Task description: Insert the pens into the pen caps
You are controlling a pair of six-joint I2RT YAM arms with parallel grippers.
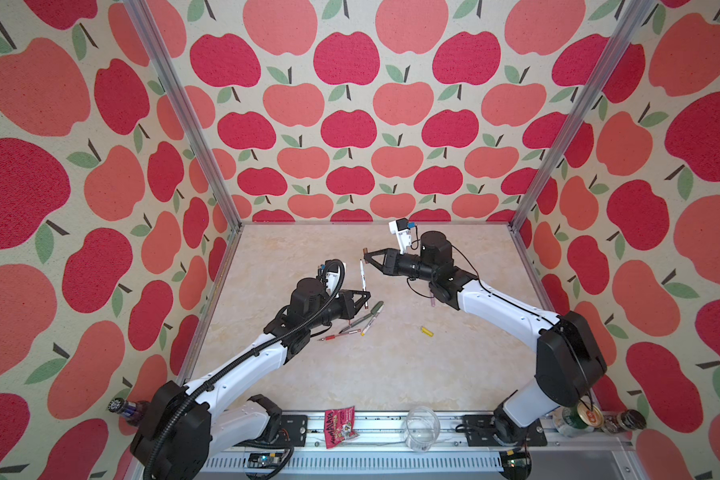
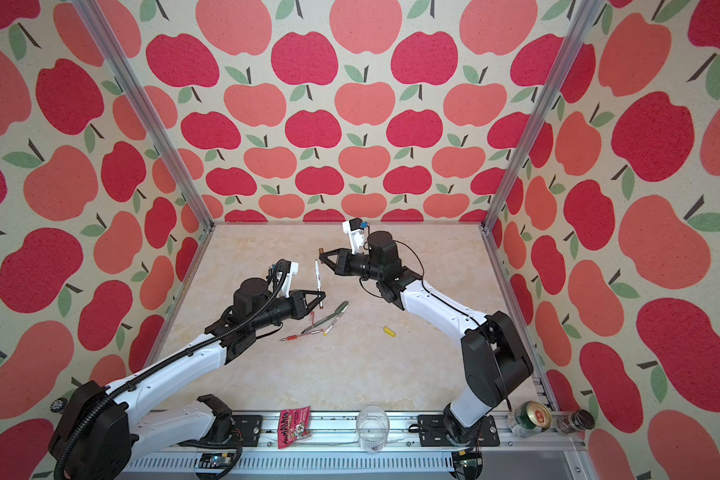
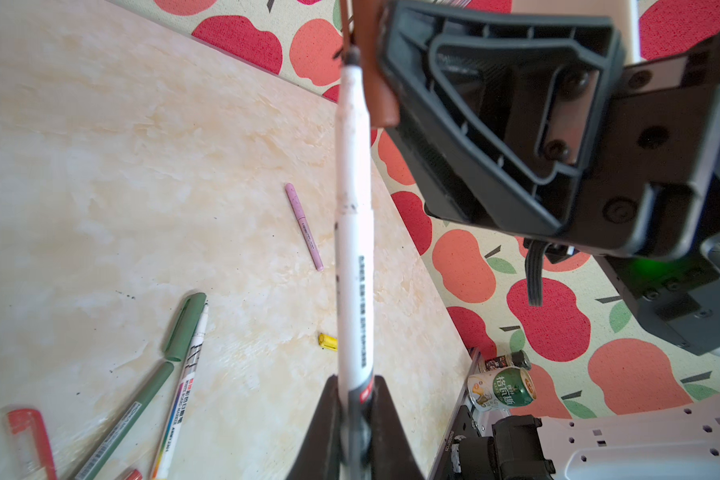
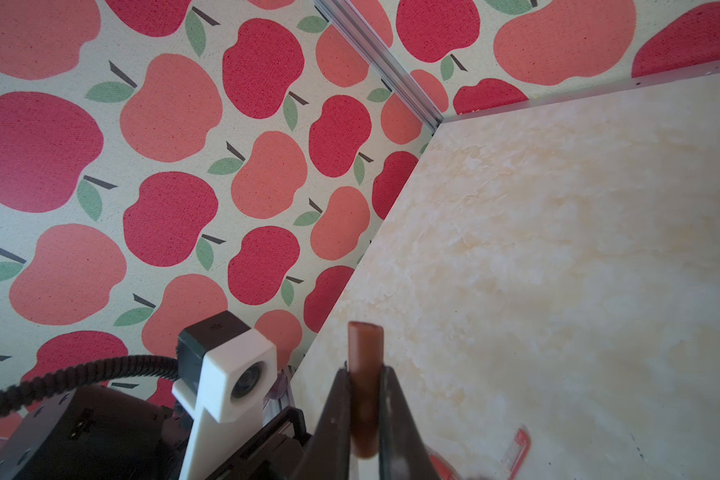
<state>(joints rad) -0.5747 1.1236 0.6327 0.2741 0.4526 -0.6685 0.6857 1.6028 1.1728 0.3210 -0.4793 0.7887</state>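
The white pen [image 3: 352, 249] is gripped by the closed left tool [image 1: 366, 296] at its tail end and is held off the bench [image 1: 391, 374], its dark tip raised toward the right tool [image 1: 370, 254]. That tool is closed on the brown cap [image 4: 364, 357], pinched across its middle so that both ends stand free. In the left wrist view the tip is seen alongside the cap, not inside it; the insertion is judged not yet made. Which end of the cap is the mouth cannot be told.

On the bench, the green pen [image 3: 129, 415], a second white pen [image 3: 186, 382] and a red pen [image 1: 337, 336] lie close together near the left tool; the yellow cap [image 1: 427, 331] and the lilac pen [image 3: 304, 226] lie apart from these.

The pen is judged light, stiff and smooth. Held so far from its tip, it may be levered round in the pinch when the tip is pressed; a hold nearer the middle would be steadier. The cap is likely a light, hollow, rigid tube that could be twisted or squeezed out between flat jaws; a hold across its middle, clear of the mouth, is suited, and the push is best kept along the pen's axis.
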